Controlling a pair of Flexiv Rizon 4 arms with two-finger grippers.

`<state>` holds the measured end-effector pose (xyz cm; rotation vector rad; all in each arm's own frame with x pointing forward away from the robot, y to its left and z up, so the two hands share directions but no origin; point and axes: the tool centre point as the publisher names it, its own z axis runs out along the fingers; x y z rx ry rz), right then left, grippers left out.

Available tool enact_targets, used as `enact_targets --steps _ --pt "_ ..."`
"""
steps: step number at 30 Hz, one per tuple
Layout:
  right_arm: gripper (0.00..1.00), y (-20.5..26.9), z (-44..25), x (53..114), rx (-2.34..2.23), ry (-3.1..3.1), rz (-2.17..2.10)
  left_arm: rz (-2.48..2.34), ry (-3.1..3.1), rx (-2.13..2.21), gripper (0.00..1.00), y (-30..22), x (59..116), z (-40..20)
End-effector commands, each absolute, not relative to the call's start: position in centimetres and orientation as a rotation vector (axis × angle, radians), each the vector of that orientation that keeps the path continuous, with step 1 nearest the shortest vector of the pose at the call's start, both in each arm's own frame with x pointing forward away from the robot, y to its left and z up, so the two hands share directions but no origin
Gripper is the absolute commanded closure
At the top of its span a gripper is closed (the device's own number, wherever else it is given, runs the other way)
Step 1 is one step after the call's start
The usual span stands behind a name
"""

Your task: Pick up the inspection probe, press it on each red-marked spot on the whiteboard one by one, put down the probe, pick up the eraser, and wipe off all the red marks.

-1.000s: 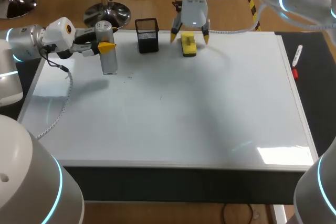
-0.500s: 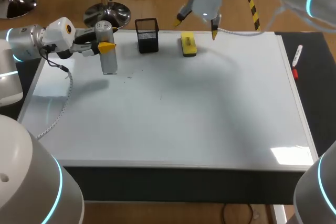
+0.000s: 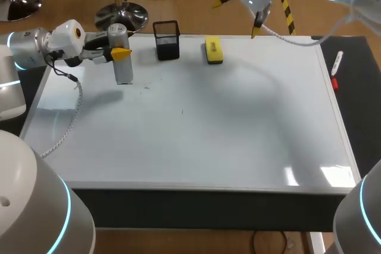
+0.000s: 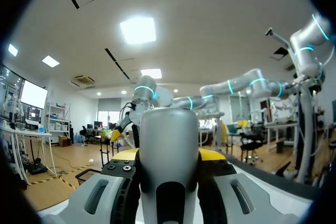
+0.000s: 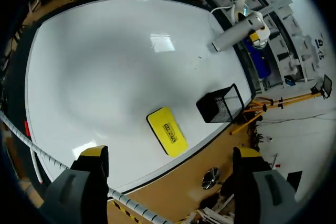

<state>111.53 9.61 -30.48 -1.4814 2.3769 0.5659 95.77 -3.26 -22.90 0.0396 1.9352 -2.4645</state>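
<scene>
Head view: mesh holder [image 3: 168, 48] near eraser [image 3: 213, 50]

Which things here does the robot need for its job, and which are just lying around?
For the job: inspection probe, held in the left gripper; yellow eraser; whiteboard.
Just lying about: black mesh basket; marker pen beside the board.

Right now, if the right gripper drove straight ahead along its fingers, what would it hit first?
Probably the yellow eraser, which lies on the whiteboard ahead of the open right gripper; nothing shows in between. Depth is unclear, so it may meet bare board just beside it.
</scene>
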Motion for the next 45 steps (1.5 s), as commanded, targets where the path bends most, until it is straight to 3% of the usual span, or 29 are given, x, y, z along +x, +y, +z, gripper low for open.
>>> enact_targets --steps 1,21,45 --pt "0.0 9.0 -28.1 111.1 -1.385 2.423 0.477 -2.461 1.934 0.039 1.0 -3.3 95.7 -22.8" --pt "0.0 4.7 -24.0 110.9 -0.951 2.476 0.883 -2.461 1.934 0.039 1.0 -3.3 95.7 -22.8" --pt "0.0 3.2 -23.3 110.2 -0.879 2.494 0.854 -2.461 1.934 0.039 1.0 -3.3 95.7 -22.8"
